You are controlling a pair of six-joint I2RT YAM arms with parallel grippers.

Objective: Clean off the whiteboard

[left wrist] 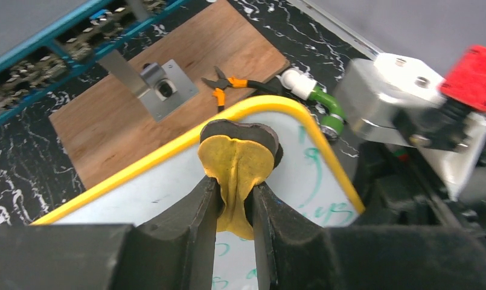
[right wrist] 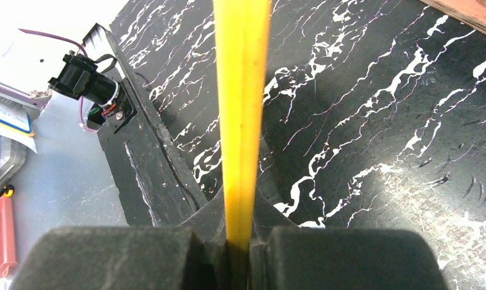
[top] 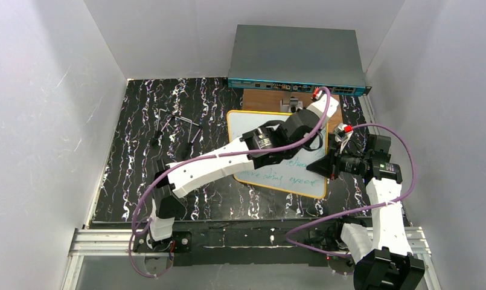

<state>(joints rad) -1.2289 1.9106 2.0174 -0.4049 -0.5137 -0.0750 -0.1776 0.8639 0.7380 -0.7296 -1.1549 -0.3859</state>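
With its jaws closed on a yellow eraser pad [left wrist: 235, 158], the left gripper [left wrist: 234, 192] sets the pad against the whiteboard [left wrist: 168, 193] near its far right corner. The right gripper [right wrist: 239, 238] jaws are clamped on the yellow rim [right wrist: 240, 90] at the board's right edge. The whiteboard is held up above the black marbled mat [right wrist: 379, 121] with its far edge over a wooden board [left wrist: 137, 115]. Green writing shows along its near edge.

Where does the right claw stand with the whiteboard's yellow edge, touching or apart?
Touching. The right wrist view shows the yellow rim of the whiteboard running down into the right claw, pinched there with no gap on either side.
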